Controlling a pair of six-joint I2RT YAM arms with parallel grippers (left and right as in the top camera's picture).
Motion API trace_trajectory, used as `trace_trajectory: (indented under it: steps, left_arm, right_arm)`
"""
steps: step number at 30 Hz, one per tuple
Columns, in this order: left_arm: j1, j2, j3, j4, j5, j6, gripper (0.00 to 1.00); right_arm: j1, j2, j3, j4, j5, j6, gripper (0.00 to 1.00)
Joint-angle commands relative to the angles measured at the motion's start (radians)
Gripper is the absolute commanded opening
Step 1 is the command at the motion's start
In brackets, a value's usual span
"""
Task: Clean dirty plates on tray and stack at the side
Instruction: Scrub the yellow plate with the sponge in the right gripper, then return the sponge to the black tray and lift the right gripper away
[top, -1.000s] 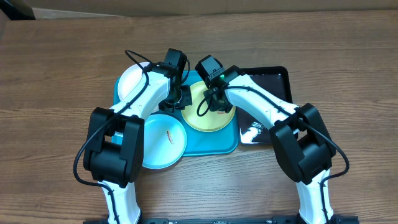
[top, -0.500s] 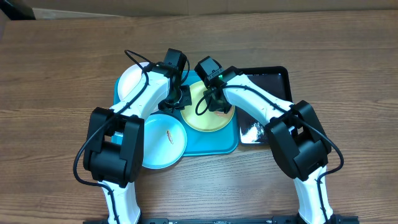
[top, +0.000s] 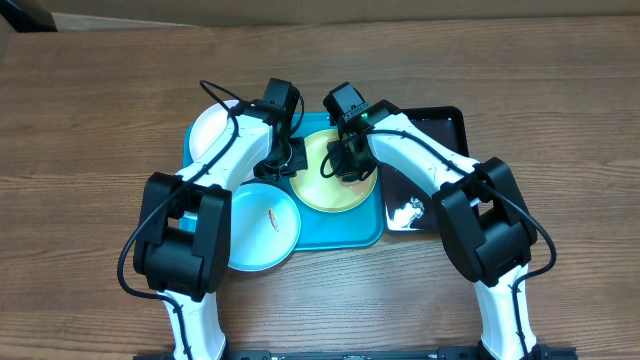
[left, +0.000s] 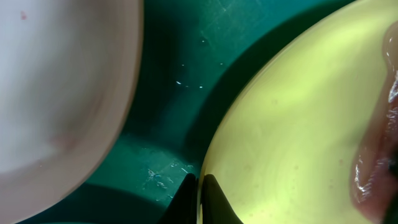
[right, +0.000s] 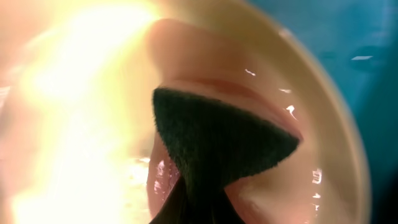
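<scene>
Your L gripper (left: 199, 190) pinches the left rim of the lime green plate (top: 335, 195), which lies in the right half of the tray (top: 350, 232). Your R gripper (top: 350, 165) is clamped on a dark sponge (right: 217, 143), pressed onto that plate w/ wet sheen round it. In the tray's far-left corner sits the white plate (top: 212, 130). The pale blue plate (top: 262, 235), w/ a brown smear (top: 272, 217), overhangs its near-left edge. The black tray (top: 440, 130) is just right of it.

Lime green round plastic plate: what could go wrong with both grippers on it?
The left gripper pinches only the rim of the lime green round plastic plate, so the dark pad in the right gripper could push it tilted or loose. The white round plastic plate lies beside it on the turquoise rectangular plastic tray; a slide might bump it.
</scene>
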Motion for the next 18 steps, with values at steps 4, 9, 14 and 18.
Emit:
trace_trajectory:
  steps: [4,9,14,18]
  left_arm:
    - [-0.008,0.017,-0.005,0.008,0.042,-0.017,0.04]
    - [-0.008,0.017,-0.005,0.005,0.042,-0.016,0.04]
    - [-0.008,0.017,-0.005,0.001,0.042,-0.01,0.04]
    - [-0.008,0.017,-0.005,0.001,0.042,-0.01,0.04]
  right_arm:
    - [0.04,0.089,-0.027,0.039,-0.326,0.004,0.04]
    - [-0.007,0.056,0.024,0.043,-0.533,-0.035,0.04]
    - [-0.105,-0.039,0.081,-0.033,-0.571,-0.049,0.04]
    - [-0.182,-0.126,0.097,-0.112,-0.571,-0.081,0.04]
